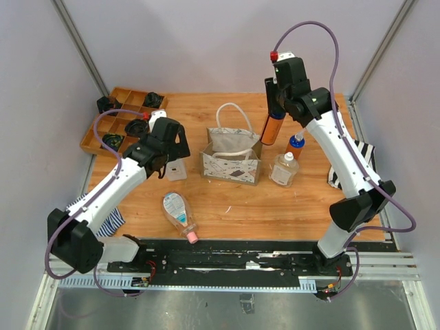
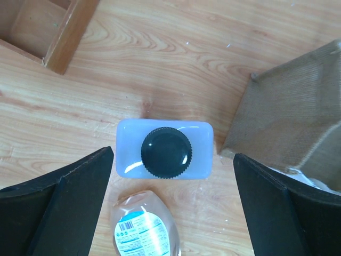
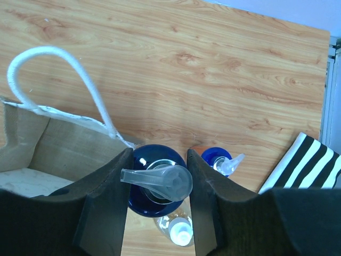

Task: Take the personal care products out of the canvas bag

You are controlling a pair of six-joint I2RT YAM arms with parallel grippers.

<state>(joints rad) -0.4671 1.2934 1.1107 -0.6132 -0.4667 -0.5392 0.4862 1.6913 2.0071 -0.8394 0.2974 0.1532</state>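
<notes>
The beige canvas bag (image 1: 232, 157) stands upright mid-table with its rope handles up; it also shows in the left wrist view (image 2: 298, 117) and the right wrist view (image 3: 53, 149). My right gripper (image 1: 276, 110) (image 3: 160, 160) is shut on an amber pump bottle (image 1: 271, 130) with a blue collar (image 3: 152, 205), held in the air beside the bag's right edge. My left gripper (image 1: 173, 154) (image 2: 173, 208) is open above a squarish pale bottle (image 1: 176, 170) with a dark cap (image 2: 165, 152), apart from it. A clear pink-capped bottle (image 1: 180, 214) (image 2: 144, 229) lies on the table.
A blue-capped orange bottle (image 1: 295, 144) (image 3: 216, 159) and a clear white-capped bottle (image 1: 284, 170) (image 3: 178, 232) stand right of the bag. A wooden tray (image 1: 103, 130) with black objects sits far left. Striped cloths lie at the right (image 1: 359, 161) (image 3: 303, 165) and near left (image 1: 110, 221).
</notes>
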